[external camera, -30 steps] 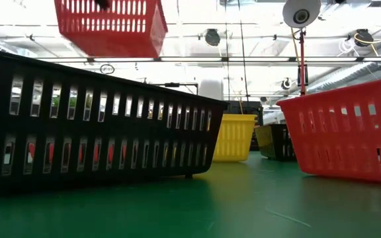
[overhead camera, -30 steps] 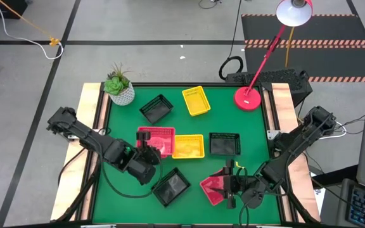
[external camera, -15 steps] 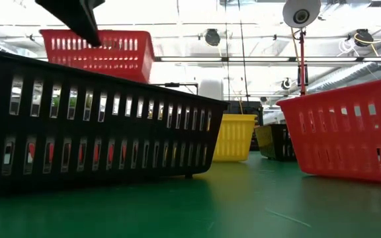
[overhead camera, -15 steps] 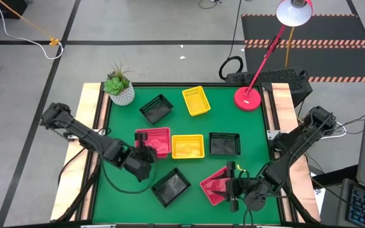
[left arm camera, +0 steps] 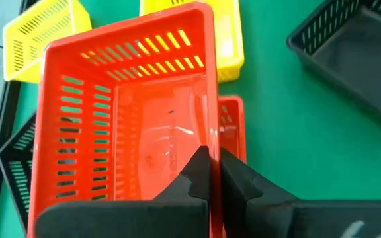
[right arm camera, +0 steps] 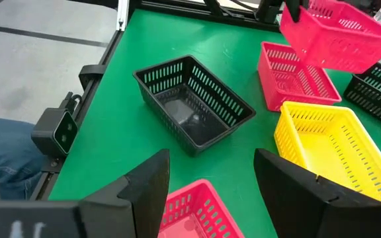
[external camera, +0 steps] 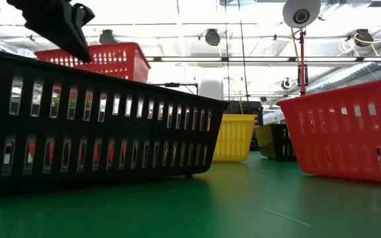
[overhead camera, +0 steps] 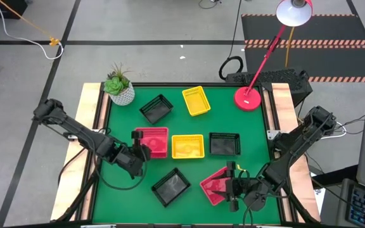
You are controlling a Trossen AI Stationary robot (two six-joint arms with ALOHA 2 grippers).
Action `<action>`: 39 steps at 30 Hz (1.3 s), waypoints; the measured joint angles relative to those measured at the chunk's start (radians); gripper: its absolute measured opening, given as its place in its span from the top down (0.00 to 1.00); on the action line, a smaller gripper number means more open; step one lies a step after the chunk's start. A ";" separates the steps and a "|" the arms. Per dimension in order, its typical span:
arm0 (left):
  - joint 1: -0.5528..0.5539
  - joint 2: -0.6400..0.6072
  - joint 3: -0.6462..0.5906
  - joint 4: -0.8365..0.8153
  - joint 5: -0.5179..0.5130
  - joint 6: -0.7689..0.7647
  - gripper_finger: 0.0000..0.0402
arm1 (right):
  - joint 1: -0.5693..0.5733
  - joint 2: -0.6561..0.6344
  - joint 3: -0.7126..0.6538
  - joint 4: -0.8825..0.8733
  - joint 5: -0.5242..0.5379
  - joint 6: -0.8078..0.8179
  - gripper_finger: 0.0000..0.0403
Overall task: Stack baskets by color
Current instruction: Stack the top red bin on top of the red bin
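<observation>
My left gripper [left arm camera: 210, 165] is shut on a red basket [overhead camera: 153, 140], which hangs over a second red basket [right arm camera: 290, 76] standing on the green table left of centre. My right gripper [right arm camera: 211, 158] stands open at the near right, its fingers above a third red basket [overhead camera: 213, 185]; I cannot tell whether they touch it. A yellow basket [overhead camera: 188, 146] stands right beside the stack. One more yellow basket [overhead camera: 197, 101] stands at the far middle. Black baskets stand at the far left [overhead camera: 156, 108], right of centre [overhead camera: 224, 144] and near the front [overhead camera: 171, 187]. My left gripper has the red basket's near long wall [left arm camera: 210, 132], close to its left end, pinched with one finger inside and one outside. The fingers slant down from the table's near left and lie along the wall. The basket hangs slightly tilted, clear of the red basket below [left arm camera: 233, 125].
A white plant pot [overhead camera: 120, 93] stands at the far left corner and a red lamp base [overhead camera: 248, 98] at the far right. Wooden rails [overhead camera: 91, 114] edge the table's sides. Free green surface lies along the near edge and at the left.
My left gripper has gone down and a little toward the table's left edge with the red basket. The basket has sunk from well above the table to just over the red basket on the table. My right gripper has kept still.
</observation>
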 joint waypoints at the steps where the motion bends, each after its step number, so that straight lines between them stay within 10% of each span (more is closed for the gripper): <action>1: 0.000 -0.001 -0.006 0.000 0.000 -0.002 0.97 | 0.000 0.000 0.000 0.001 0.000 0.000 0.47; 39: -0.006 0.005 -0.194 0.186 0.027 -0.016 0.96 | -0.001 0.000 0.000 0.000 0.001 -0.001 0.47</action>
